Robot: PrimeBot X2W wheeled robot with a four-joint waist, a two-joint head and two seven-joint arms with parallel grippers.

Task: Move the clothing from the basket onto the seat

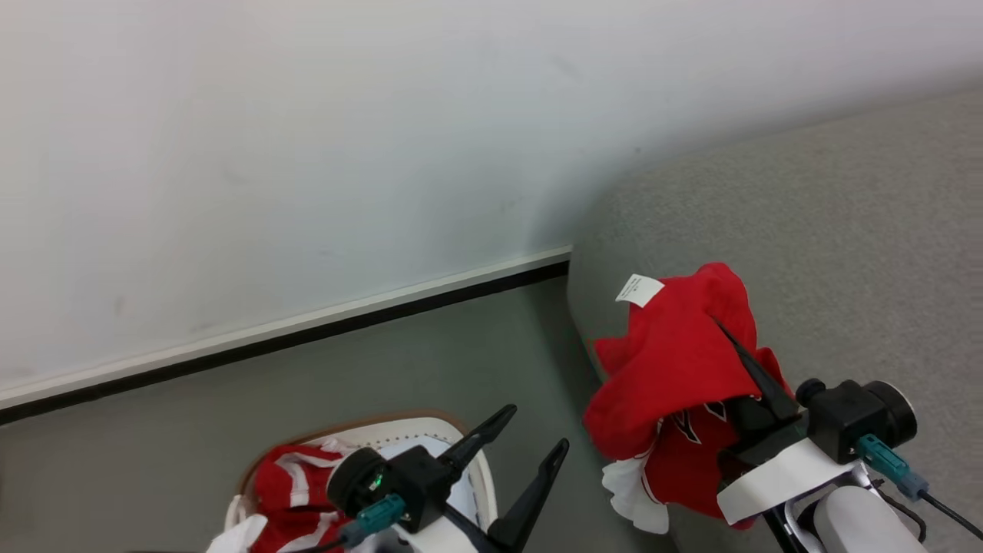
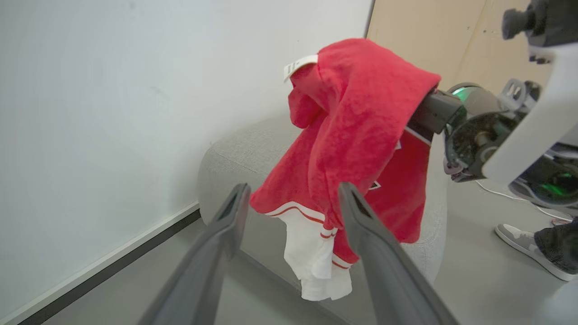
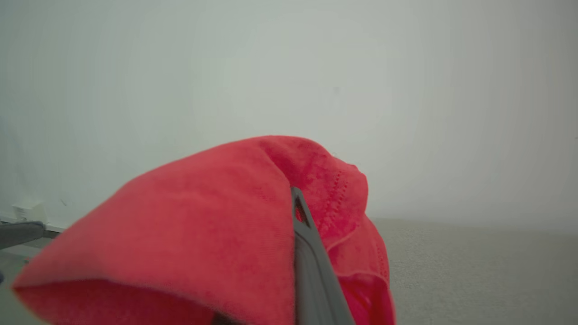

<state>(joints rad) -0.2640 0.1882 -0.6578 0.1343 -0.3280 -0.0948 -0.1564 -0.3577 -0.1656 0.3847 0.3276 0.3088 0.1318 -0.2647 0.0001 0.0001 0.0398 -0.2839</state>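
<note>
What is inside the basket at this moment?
Red clothing with white stripes lies in the basket, a pale sheet beside it. The left gripper and its wrist cover the right part; what lies there is hidden.

Even, soft light — right wrist view blurred.

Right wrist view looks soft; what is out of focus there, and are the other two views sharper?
Right wrist view: the clothing sits close to the lens, its lower edge blurred, the wall behind hazy. Head view: even light, sharp, a soft shadow where the seat meets the wall. Left wrist view: fabric nap crisp, left gripper blurred toward the bottom edge.
</note>
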